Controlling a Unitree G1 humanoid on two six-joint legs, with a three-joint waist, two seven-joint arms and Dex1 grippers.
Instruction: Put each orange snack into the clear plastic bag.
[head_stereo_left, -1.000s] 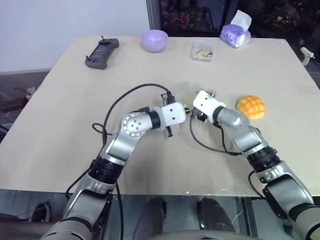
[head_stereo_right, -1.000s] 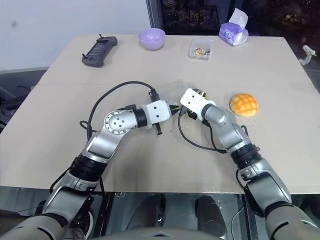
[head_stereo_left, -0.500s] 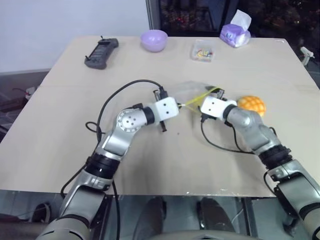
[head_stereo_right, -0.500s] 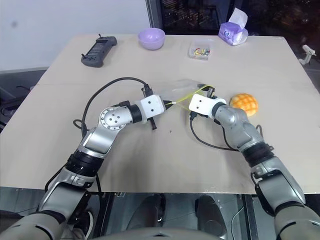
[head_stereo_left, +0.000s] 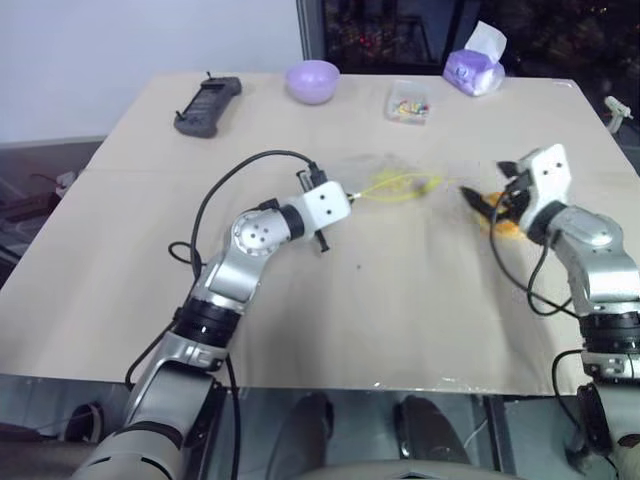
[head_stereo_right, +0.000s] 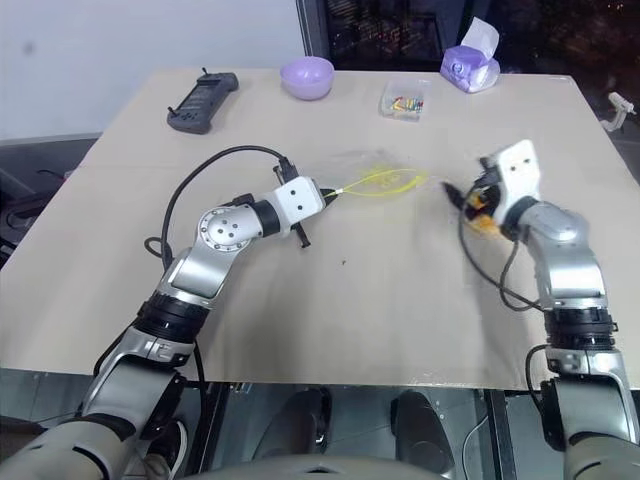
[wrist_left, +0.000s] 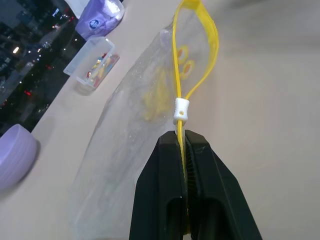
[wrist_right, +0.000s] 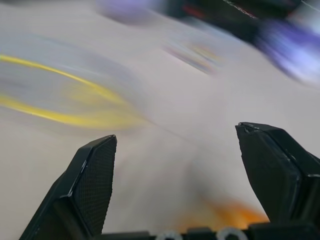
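1 orange snack (head_stereo_left: 503, 222) just beneath spread right jaws; left jaws pinching clear plastic bag (wrist_left: 150, 105) drawstring.

I am looking down on a broad, pale beige rectangular table (head_stereo_left: 150, 300) with a matte top, and a faint seam is running across it. A plain white wall (head_stereo_left: 120, 50) is standing behind its far left side. To the right of that, a dark window (head_stereo_left: 400, 30) with a grey frame is showing small scattered lights. Grey floor (head_stereo_left: 30, 180) is showing off the table's left edge. Even light is falling over the tabletop, throwing only soft shadows
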